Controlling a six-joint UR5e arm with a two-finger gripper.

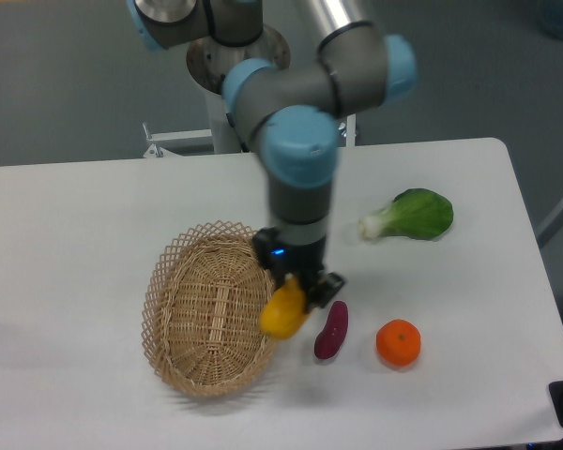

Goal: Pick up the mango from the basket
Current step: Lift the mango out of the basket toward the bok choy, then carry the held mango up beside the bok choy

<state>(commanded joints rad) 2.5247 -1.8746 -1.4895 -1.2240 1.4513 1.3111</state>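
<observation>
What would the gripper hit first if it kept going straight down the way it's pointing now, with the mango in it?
Probably the basket: the gripper points down, shut on the mango, which hangs over the basket's right rim. From this single view, it could instead meet bare table beside the rim.

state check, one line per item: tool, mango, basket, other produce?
tool: shut on mango, over the basket's right rim
mango: held, tilted, at the basket's right rim
basket: on table, nothing visible inside
purple sweet potato: lying on table right of basket
orange: resting on table
leafy green: lying on table
</observation>
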